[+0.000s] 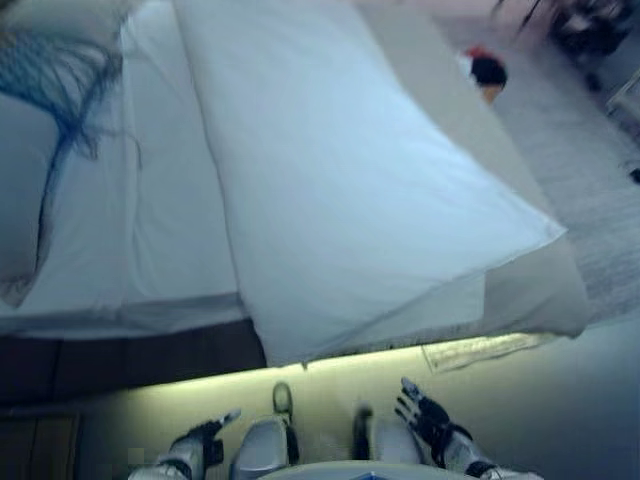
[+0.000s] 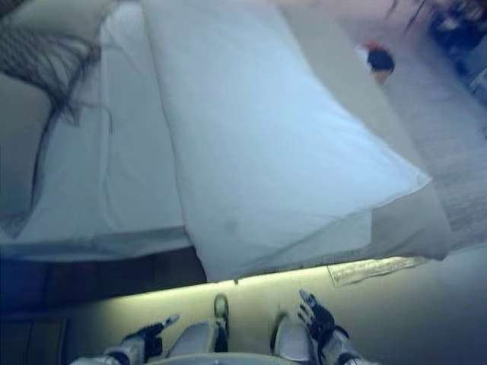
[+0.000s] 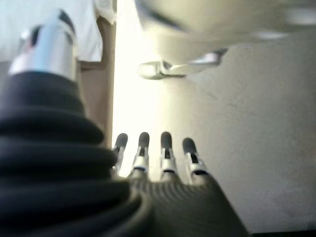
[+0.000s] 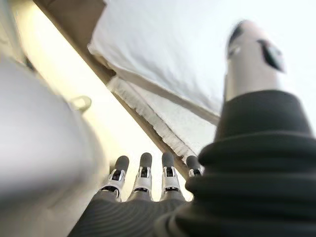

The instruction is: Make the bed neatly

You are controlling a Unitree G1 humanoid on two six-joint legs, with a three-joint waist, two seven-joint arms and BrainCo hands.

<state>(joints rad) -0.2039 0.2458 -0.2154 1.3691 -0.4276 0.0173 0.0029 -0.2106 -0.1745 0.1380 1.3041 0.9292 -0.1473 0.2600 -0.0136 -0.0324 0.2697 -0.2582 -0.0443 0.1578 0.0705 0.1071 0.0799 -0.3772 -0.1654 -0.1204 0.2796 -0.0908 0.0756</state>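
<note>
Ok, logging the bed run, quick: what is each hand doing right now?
Left hand: open, fingers straight, holding nothing, low beside the bed.
Right hand: open, fingers straight, holding nothing, short of the white duvet.

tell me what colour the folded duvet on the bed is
White; the duvet shows best in the left eye view.
</note>
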